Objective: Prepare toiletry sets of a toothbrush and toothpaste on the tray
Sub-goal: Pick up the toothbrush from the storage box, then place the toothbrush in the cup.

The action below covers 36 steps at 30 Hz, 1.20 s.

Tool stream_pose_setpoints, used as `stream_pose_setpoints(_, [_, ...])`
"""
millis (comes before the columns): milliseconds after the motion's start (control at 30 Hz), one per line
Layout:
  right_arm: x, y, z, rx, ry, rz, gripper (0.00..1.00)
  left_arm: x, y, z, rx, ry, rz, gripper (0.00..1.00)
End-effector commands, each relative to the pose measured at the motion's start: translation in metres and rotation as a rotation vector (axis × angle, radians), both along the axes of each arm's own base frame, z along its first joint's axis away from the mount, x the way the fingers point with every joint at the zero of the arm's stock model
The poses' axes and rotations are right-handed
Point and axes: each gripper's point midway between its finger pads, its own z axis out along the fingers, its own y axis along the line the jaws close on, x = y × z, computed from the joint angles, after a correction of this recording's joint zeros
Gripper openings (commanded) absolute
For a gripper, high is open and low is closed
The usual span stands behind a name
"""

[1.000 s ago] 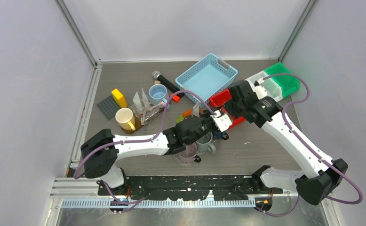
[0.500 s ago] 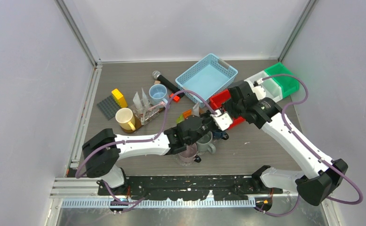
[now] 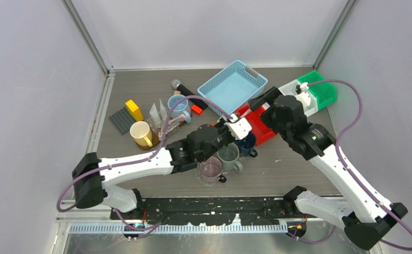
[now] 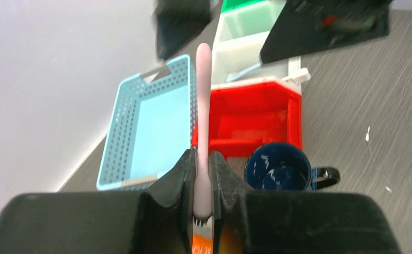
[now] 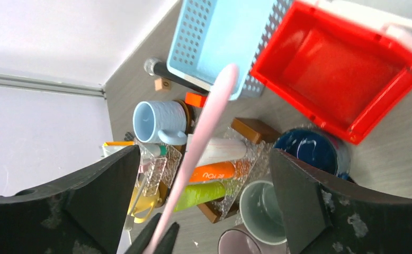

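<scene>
**Item 1, left gripper** (image 4: 203, 159): jaws clenched almost fully together on the pink toothbrush (image 4: 203, 95). Both fingers press the brush near its bristle end, and the bristles show just behind the fingertips. The long handle sticks straight out past the tips.

**Item 2, pink toothbrush:** held in the air, resting on nothing. From the left wrist, the handle lines up with the gap between the light blue basket (image 4: 140, 121) and the red bin (image 4: 257, 114). The dark blue mug (image 4: 278, 166) sits below and to the right of the grip.

**Item 3, right gripper** (image 5: 204, 156): released, fingers spread wide. The toothbrush handle runs up through the gap between them. Neither finger touches it, and nothing else is held.

**Item 4, toothpaste tubes:** white tube (image 5: 220, 150), orange tube (image 5: 217, 172) and green tube (image 5: 201, 193). They lie side by side on a sheet of clear dimpled plastic (image 5: 246, 159), below the toothbrush in the right wrist view. They are near the grey-green mug (image 5: 259, 209).

**Item 5, other stock on the table:**
- light blue mug (image 5: 156, 119), left of the tubes
- black microphone (image 5: 167, 71), beside the basket's edge
</scene>
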Motion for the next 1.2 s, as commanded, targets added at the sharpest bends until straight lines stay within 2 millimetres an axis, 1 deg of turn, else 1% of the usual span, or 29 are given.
stream_pose_setpoints(0, [0.001,-0.023,0.044,-0.116,-0.207,-0.006,1.0,-0.014,0.038,0.026,0.006,0.116,0.053,0.0])
stream_pose_setpoints(133, [-0.006,-0.04,0.057,-0.236,-0.265,0.002,1.0,-0.033,0.07,0.018,0.079,0.24,0.067,0.0])
stream_pose_setpoints(267, [-0.008,-0.047,0.059,-0.339,-0.285,0.031,1.0,-0.054,0.106,0.006,0.185,0.364,0.085,0.0])
stream_pose_setpoints(467, [-0.005,-0.051,0.043,-0.438,-0.258,0.054,1.0,-0.092,0.15,-0.006,0.255,0.566,0.088,0.0])
stream_pose_setpoints(567, [-0.001,-0.052,0.032,-0.473,-0.231,0.055,1.0,-0.11,0.167,-0.015,0.293,0.655,0.081,0.0])
stream_pose_setpoints(633, [0.001,-0.053,0.026,-0.494,-0.215,0.048,1.0,-0.121,0.177,-0.025,0.331,0.714,0.083,0.0])
stream_pose_setpoints(733, [0.005,-0.055,0.019,-0.514,-0.196,0.032,1.0,-0.135,0.18,-0.037,0.366,0.789,0.065,0.0])
stream_pose_setpoints(833, [0.008,-0.058,0.013,-0.532,-0.186,0.01,1.0,-0.14,0.181,-0.048,0.385,0.821,0.057,0.0])
stream_pose_setpoints(967, [0.011,-0.057,0.006,-0.549,-0.169,0.018,1.0,-0.136,0.173,-0.058,0.379,0.815,0.062,0.0])
stream_pose_setpoints(1100, [0.013,-0.057,0.001,-0.562,-0.155,0.021,1.0,-0.129,0.157,-0.075,0.376,0.813,0.065,0.0])
stream_pose_setpoints(1167, [0.013,-0.061,-0.001,-0.572,-0.146,0.004,1.0,-0.125,0.15,-0.084,0.385,0.815,0.07,0.0])
